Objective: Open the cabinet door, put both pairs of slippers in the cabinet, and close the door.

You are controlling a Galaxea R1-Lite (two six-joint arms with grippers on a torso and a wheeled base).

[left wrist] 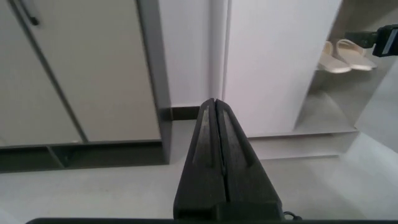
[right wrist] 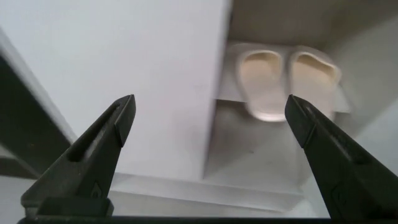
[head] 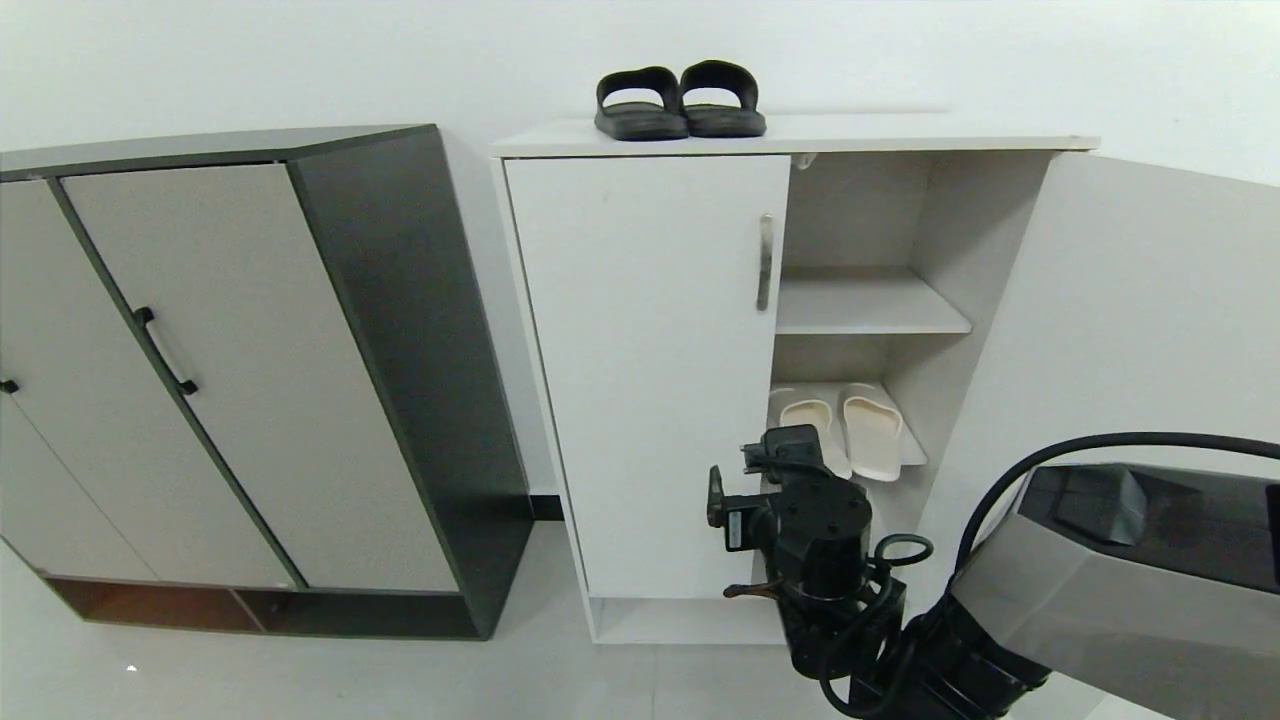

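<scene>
Right gripper (right wrist: 209,106) spread wide, empty, just before the cream slippers (right wrist: 289,78), already on the lower shelf (head: 912,450) of the cabinet (head: 900,130). Left gripper (left wrist: 214,106) closed, holding nothing. Door (head: 1130,310) open. Black slippers (head: 680,100) on top: stow, then shut.

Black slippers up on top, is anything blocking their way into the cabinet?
Nothing visible blocks the black slippers. The right door stands open, the upper shelf is bare, and the cream slippers lie only on the lower shelf.
</scene>
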